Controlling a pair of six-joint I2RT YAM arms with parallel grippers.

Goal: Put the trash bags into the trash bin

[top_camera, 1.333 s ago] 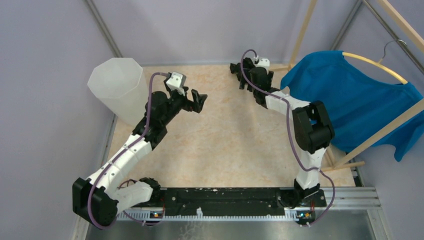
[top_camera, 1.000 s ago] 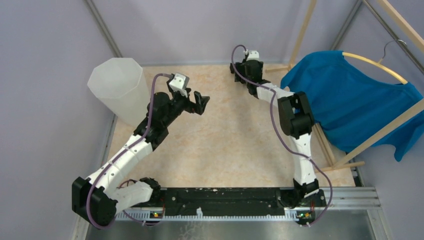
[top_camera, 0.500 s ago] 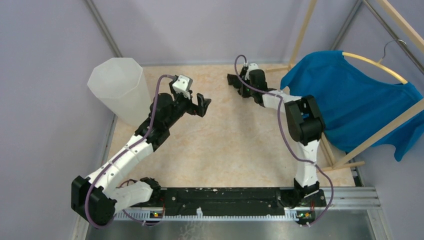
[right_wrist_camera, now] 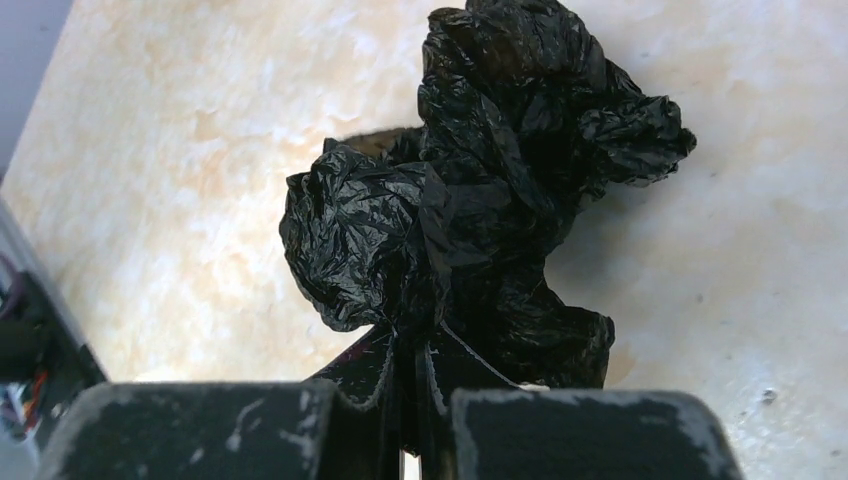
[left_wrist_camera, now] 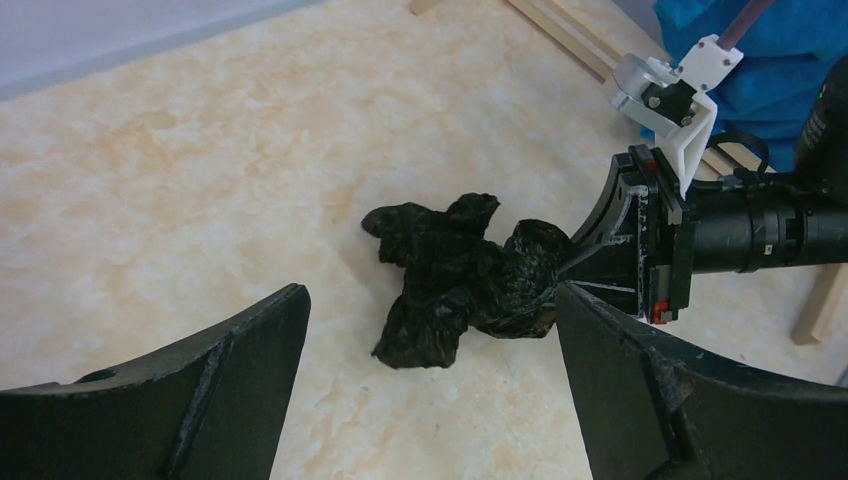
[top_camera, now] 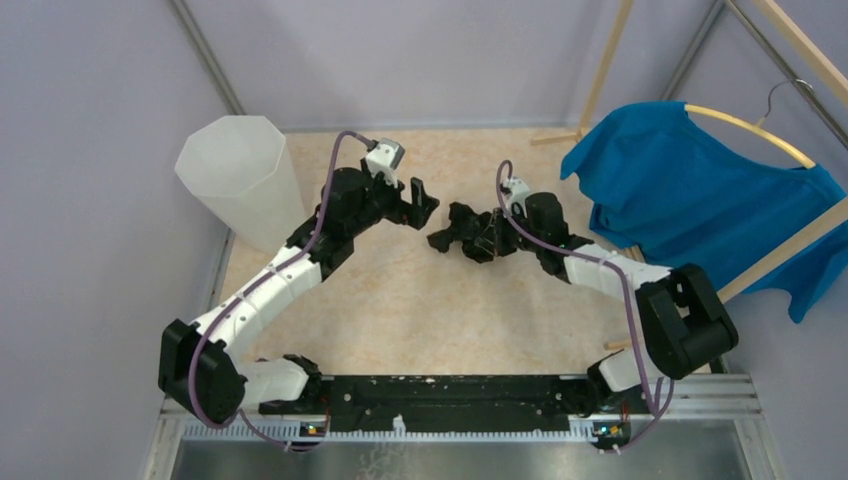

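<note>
The trash bag (top_camera: 458, 232) is a crumpled, glossy black bundle at mid-table. My right gripper (top_camera: 492, 238) is shut on its right end; in the right wrist view the fingers (right_wrist_camera: 385, 375) pinch the plastic and the bag (right_wrist_camera: 500, 190) bulges beyond them. My left gripper (top_camera: 422, 200) is open just left of the bag and behind it. In the left wrist view the bag (left_wrist_camera: 450, 280) lies ahead between its wide-spread fingertips (left_wrist_camera: 270, 330), untouched, with the right gripper (left_wrist_camera: 605, 262) at its right side. The translucent white trash bin (top_camera: 240, 175) stands upright at the far left.
A blue T-shirt (top_camera: 700, 200) hangs on a hanger from a wooden rack (top_camera: 605, 70) at the right. Grey walls close in the left and back sides. A black rail (top_camera: 450, 400) with the arm bases runs along the near edge.
My right gripper shut on the bag at the back of the table and brought it toward the middle. My left gripper moved right, toward the bag, and stayed open.
</note>
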